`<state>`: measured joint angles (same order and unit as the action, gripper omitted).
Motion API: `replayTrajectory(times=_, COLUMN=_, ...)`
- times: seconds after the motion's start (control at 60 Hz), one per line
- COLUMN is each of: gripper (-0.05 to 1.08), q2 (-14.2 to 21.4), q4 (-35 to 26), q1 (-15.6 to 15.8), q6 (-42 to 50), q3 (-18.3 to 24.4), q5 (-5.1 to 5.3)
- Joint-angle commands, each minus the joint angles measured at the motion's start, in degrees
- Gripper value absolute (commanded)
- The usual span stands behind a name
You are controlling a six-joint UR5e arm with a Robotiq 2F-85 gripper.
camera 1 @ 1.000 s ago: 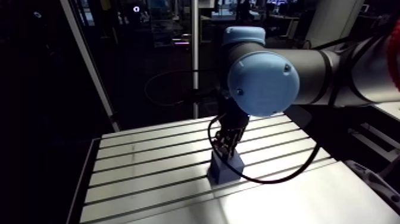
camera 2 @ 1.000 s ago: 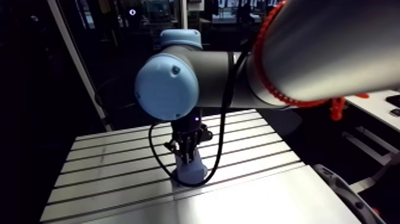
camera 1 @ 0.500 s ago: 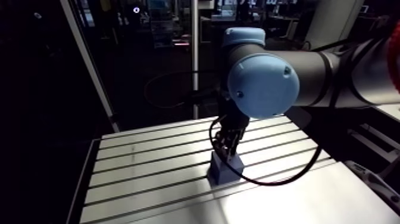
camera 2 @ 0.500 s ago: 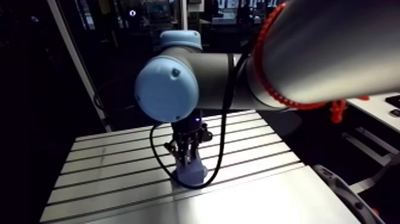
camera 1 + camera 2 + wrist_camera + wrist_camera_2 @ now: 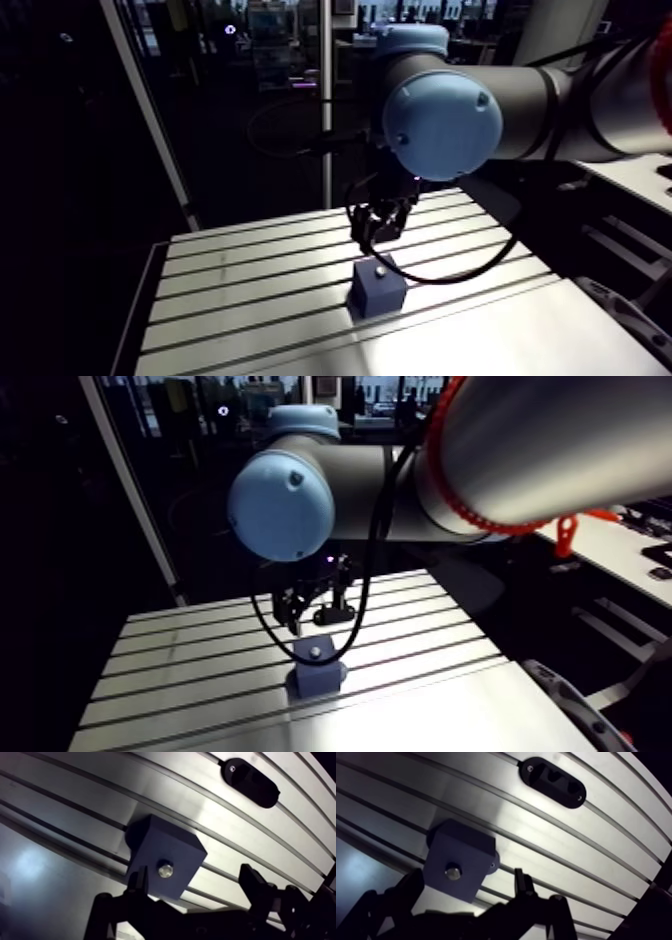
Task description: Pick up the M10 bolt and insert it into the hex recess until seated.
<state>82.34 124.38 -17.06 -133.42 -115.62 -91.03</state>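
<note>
Steel, stiff and probably slick, the M10 bolt (image 5: 165, 870) sits head-up in the blue block (image 5: 167, 844) near the table's (image 5: 75, 812) near edge. The gripper (image 5: 375, 235) hangs above it, fingers spread and empty; only the bolt's head offers a hold.

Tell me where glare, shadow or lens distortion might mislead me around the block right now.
Arm view: glare washes the near part of the table; the block is dim, the bolt only a bright dot. Wrist view: slots look curved from the wide lens, bright patches flank the block, the end effector is a dark silhouette.
</note>
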Motion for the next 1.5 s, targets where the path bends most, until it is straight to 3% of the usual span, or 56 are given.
replayTrajectory(times=0.017, gripper=0.02, q2=1.02, q4=-5.35, q1=0.09, q6=11.14, q3=2.95, q5=-0.07)
replayTrajectory(times=0.267, gripper=0.02, q2=1.20, q4=-13.90, q1=0.35, q6=21.06, q3=5.94, q5=-1.18)
replayTrajectory(times=0.417, gripper=0.14, q2=1.37, q4=-14.75, q1=0.94, q6=25.23, q3=5.82, q5=-1.28)
replayTrajectory(times=0.583, gripper=0.40, q2=2.04, q4=-14.14, q1=1.41, q6=26.29, q3=4.79, q5=-1.49)
replayTrajectory(times=0.617, gripper=0.52, q2=2.16, q4=-13.90, q1=1.41, q6=27.43, q3=4.27, q5=-1.30)
replayTrajectory(times=0.7, gripper=0.66, q2=2.24, q4=-12.58, q1=1.41, q6=28.52, q3=3.50, q5=-1.30)
replayTrajectory(times=0.733, gripper=0.80, q2=2.49, q4=-10.86, q1=1.41, q6=28.69, q3=2.78, q5=-1.37)
replayTrajectory(times=0.933, gripper=1.00, q2=2.86, q4=-8.41, q1=1.32, q6=28.61, q3=1.40, q5=-1.49)
replayTrajectory(times=1.033, gripper=1.05, q2=2.95, q4=-8.40, q1=1.32, q6=28.69, q3=1.15, q5=-1.47)
replayTrajectory(times=1.5, gripper=1.06, q2=2.70, q4=-8.78, q1=1.41, q6=29.66, q3=0.44, q5=-1.19)
